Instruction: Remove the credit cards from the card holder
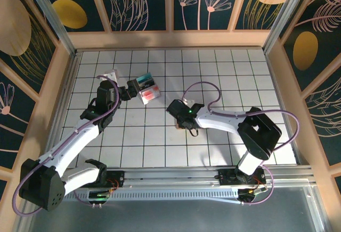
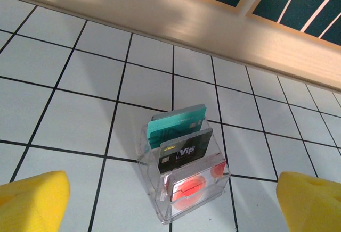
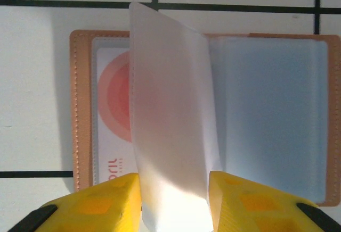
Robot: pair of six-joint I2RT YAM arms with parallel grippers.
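Note:
The card holder (image 3: 80, 109) lies open flat on the tiles, salmon-tan rim and blue-grey pockets (image 3: 272, 109). A white card with a red circle (image 3: 114, 104) sits in its left pocket. A translucent sleeve page (image 3: 170, 99) stands up from the middle, between the yellow fingers (image 3: 101, 203) of my right gripper (image 3: 175, 200), which is part open. In the top view my right gripper (image 1: 184, 114) covers the holder. My left gripper (image 2: 171, 203) is open, well apart, hanging before a clear stand (image 2: 184, 189) holding a teal card (image 2: 176, 125), a black VIP card (image 2: 184, 152) and a red-circle card (image 2: 186, 189).
The clear stand (image 1: 146, 87) is at the table's back left, just right of my left gripper (image 1: 129, 91). A small white part shows on my left gripper. Wooden walls (image 1: 170, 39) ring the tiled table.

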